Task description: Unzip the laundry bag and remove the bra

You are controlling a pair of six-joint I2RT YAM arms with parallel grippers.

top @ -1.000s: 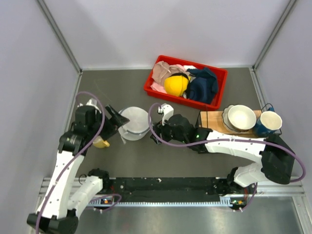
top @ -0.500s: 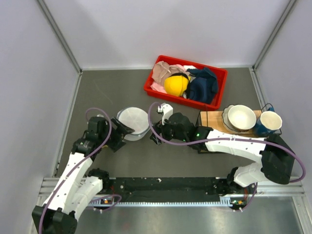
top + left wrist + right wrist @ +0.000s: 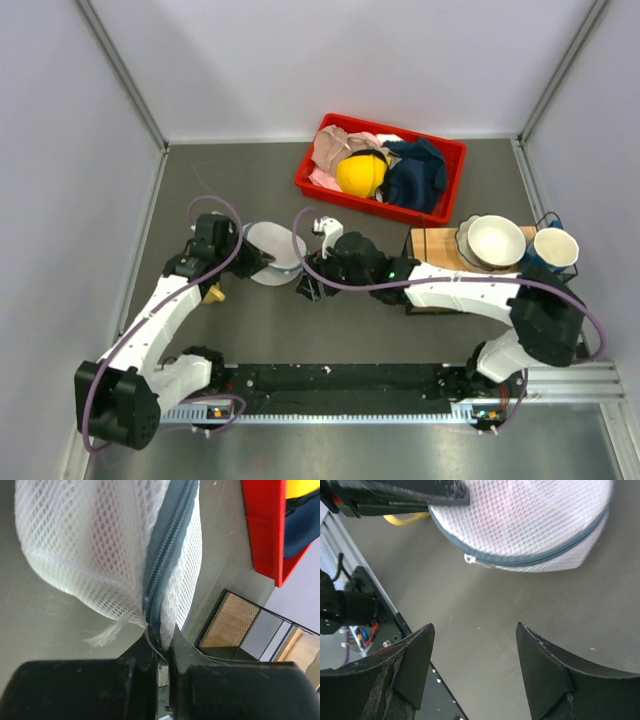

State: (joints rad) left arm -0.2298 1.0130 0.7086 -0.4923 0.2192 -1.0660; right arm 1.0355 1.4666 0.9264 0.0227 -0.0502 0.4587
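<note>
The laundry bag point(image 3: 275, 252), a white mesh ball with a grey-blue zip point(image 3: 167, 555), lies on the grey table left of centre. My left gripper point(image 3: 257, 263) reaches it from the left and is shut on the bag's zip seam, with mesh and zip tape pinched between the fingertips point(image 3: 161, 634). My right gripper point(image 3: 305, 286) hovers open just right of and nearer than the bag, with only bare table between its fingers point(image 3: 475, 630). In the right wrist view the laundry bag point(image 3: 520, 525) sits beyond those fingers. The bra is hidden.
A red bin point(image 3: 312, 181) with cloths and a yellow thing stands at the back. At right are a wooden board point(image 3: 432, 246), a white bowl point(image 3: 497, 240) and a blue mug point(image 3: 553, 250). A small yellow object point(image 3: 212, 294) lies beside the left arm.
My left gripper swung in against the bag and shut on its zip seam. The bag now looks flatter and sits about where it was. The right gripper shifted a little left.
</note>
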